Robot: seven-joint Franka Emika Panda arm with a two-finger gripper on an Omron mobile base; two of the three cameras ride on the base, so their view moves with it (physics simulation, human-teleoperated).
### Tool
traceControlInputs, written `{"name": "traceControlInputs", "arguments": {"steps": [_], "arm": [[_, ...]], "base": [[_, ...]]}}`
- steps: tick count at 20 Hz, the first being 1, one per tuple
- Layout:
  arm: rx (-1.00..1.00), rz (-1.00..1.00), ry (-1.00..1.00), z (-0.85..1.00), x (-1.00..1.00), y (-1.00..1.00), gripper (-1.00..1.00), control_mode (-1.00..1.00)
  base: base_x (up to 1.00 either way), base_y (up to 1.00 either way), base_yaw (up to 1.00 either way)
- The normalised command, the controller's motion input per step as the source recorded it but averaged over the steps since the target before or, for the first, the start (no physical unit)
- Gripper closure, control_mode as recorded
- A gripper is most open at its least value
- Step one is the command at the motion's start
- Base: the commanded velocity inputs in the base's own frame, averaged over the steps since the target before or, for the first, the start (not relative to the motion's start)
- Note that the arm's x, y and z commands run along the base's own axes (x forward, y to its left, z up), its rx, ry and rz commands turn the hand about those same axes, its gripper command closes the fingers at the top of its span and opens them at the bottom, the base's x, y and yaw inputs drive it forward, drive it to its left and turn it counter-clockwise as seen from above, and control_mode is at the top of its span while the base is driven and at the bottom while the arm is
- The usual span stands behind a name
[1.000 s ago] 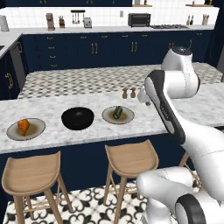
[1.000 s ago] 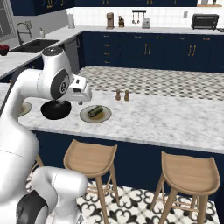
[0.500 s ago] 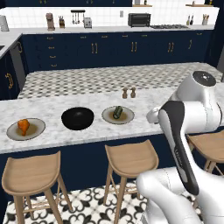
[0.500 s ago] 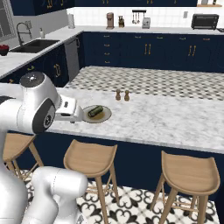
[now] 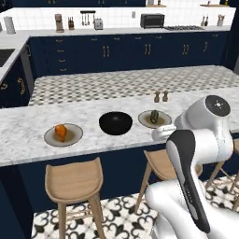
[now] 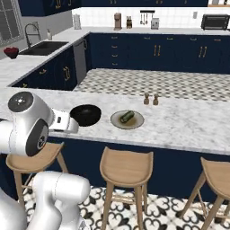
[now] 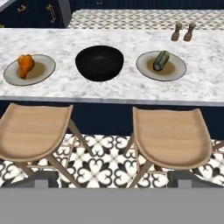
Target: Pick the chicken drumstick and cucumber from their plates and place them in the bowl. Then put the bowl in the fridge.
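End effector [image 7: 112, 177]: two dark tips at the bottom of the hand view, wide apart, nothing between them, hanging over the stools and patterned floor, short of the table edge. Since a second ago the arm has swung down and back off the table; earlier its elbow stood over the table next to the cucumber plate, now the elbow sits low in front of the table edge in both base views. Food, plates and bowl haven't moved.

Stools [image 7: 173, 135]: two wooden ones just under the table's near edge, below the tips' view.

Table [image 7: 109, 89]: marble top. Bowl [image 7: 99, 62] in the middle, black, upright, nothing in it. Plates either side of it, near but not touching.

Left plate [image 7: 29, 70] holds the drumstick [image 7: 25, 64]: long axis runs roughly away from the camera, fat end at the far side, thin end toward the near edge, tilted slightly. Lies on the plate's left half in the hand view.

Right plate [image 7: 161, 66] holds the cucumber [image 7: 160, 60]: lying flat, long axis diagonal, far end angled right toward the shakers [image 7: 183, 31], near end toward the bowl side. Roughly centred on the plate.

Shakers: a pair, upright, behind the right plate, apart from it.
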Motion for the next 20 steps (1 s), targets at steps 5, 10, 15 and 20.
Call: {"name": "traceControlInputs", "arguments": {"steps": [5,10,15,20], "arm": [[0.0,0.0,0.0,0.0,0.0,0.0,-1.0,1.0],[0.0,0.0,0.0,0.0,0.0,0.0,-1.0,1.0],[0.0,0.0,0.0,0.0,0.0,0.0,-1.0,1.0],[0.0,0.0,0.0,0.0,0.0,0.0,-1.0,1.0]], "base": [[-0.08,1.0,-0.04],[0.3,0.05,0.0],[0.96,-0.51,0.0],[1.0,-0.96,0.07]]}}
